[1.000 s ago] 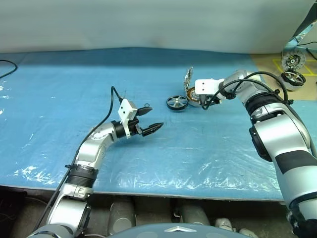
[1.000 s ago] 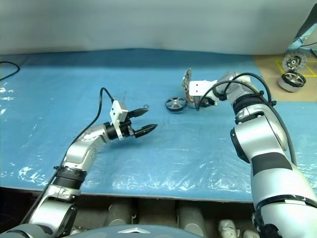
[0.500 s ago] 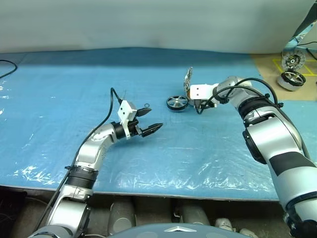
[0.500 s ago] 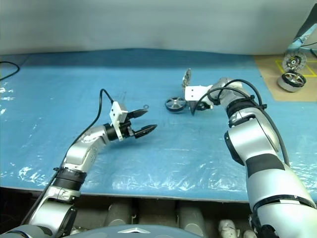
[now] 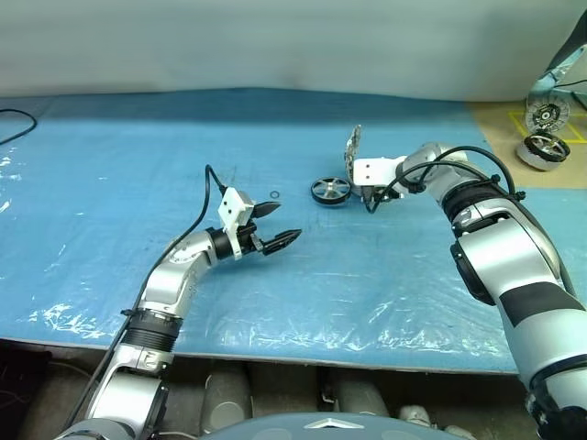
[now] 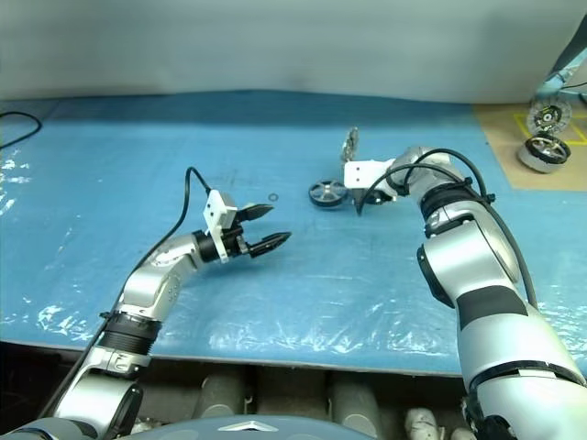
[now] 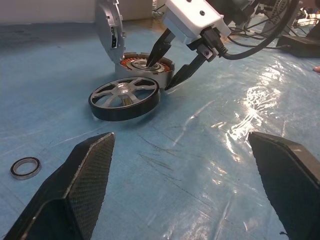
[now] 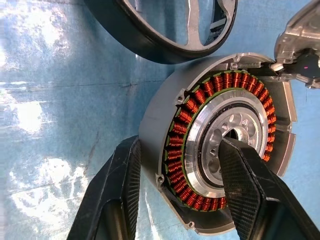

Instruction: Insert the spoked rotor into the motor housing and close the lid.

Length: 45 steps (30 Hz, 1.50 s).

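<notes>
The motor housing [image 8: 160, 125], a short silver can with copper windings, sits on the blue sheet with its lid [image 7: 107, 25] standing up behind it. The spoked rotor [image 5: 330, 190] lies flat just left of it, touching or nearly touching its wall. My right gripper [image 7: 159, 75] points down on the housing. One finger [image 8: 240, 190] is in the central hub and the other is against the outer wall, closed on that side of the can. My left gripper [image 5: 286, 220] hovers wide open and empty, to the left of the rotor and nearer me.
A small dark ring [image 7: 26, 167] lies on the sheet left of the rotor. A similar motor with its lid standing up is on a brown board at the far right. A black cable [image 5: 14, 128] lies at the far left edge.
My right gripper has settled a little lower over the housing, now covering it in the head views. The left arm, rotor and lid have kept still.
</notes>
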Each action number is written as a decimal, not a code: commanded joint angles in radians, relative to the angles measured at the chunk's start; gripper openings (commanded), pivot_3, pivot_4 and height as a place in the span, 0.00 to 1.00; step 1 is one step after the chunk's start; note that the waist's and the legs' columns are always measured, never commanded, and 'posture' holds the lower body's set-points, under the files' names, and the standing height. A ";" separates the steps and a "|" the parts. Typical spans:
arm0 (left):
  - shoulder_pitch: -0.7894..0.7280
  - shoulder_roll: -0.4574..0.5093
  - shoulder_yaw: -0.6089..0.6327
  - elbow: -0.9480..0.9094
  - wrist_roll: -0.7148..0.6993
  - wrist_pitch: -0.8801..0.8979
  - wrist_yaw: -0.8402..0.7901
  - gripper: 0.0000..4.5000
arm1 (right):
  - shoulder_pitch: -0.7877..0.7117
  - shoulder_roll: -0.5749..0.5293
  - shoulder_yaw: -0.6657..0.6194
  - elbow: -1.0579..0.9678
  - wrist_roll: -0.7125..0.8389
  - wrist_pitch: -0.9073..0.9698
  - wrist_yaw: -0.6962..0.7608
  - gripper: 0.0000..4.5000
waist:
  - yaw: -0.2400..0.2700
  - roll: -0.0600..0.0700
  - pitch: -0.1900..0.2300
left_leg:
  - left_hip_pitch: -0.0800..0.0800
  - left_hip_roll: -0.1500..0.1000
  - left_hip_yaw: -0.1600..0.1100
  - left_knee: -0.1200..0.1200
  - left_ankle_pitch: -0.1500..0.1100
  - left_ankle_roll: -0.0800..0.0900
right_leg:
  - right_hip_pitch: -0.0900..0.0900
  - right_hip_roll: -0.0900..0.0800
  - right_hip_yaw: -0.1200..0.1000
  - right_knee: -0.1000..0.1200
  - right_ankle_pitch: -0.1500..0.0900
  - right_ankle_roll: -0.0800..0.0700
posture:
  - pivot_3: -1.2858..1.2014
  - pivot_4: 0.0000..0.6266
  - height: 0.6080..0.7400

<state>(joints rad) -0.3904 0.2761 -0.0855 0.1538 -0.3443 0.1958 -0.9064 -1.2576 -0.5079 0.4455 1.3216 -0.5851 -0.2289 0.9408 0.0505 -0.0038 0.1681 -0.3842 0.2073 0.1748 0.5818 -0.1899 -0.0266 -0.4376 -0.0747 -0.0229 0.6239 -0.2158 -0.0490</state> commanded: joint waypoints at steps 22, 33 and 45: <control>-0.061 -0.021 -0.024 0.053 0.010 -0.033 -0.054 1.00 | 0.900 -0.378 -0.242 -1.658 0.541 1.033 0.468 0.44 | 0.027 -0.004 0.000 | 0.032 0.000 -0.001 -0.016 -0.001 -0.004 | 0.027 0.001 0.002 -0.013 -0.006 0.011 | 0.52 0.24 1.00; -0.029 -0.004 -0.014 0.014 0.006 -0.022 -0.041 1.00 | 0.647 -0.098 -0.073 -1.500 0.559 1.366 0.208 0.44 | 0.015 -0.005 0.000 | 0.035 0.000 -0.001 -0.021 -0.001 -0.007 | 0.030 0.001 0.001 -0.017 -0.002 0.003 | 0.52 0.24 1.00; -0.015 -0.007 -0.010 0.005 0.006 -0.033 -0.016 1.00 | 0.558 -0.136 -0.012 -1.506 0.655 1.351 0.241 0.82 | 0.016 -0.002 0.001 | 0.034 0.000 -0.001 -0.022 0.000 -0.011 | 0.028 0.001 0.002 -0.017 -0.002 0.003 | 0.52 0.24 1.00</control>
<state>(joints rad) -0.4074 0.2696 -0.1111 0.1935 -0.3301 0.1793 -0.9280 -0.6884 -0.6355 0.4360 -0.1749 0.0271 1.0894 1.1602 0.0670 -0.0061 0.1691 -0.3512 0.2067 0.1743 0.5597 -0.1900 -0.0375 -0.4104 -0.0738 -0.0211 0.6066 -0.2176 -0.0456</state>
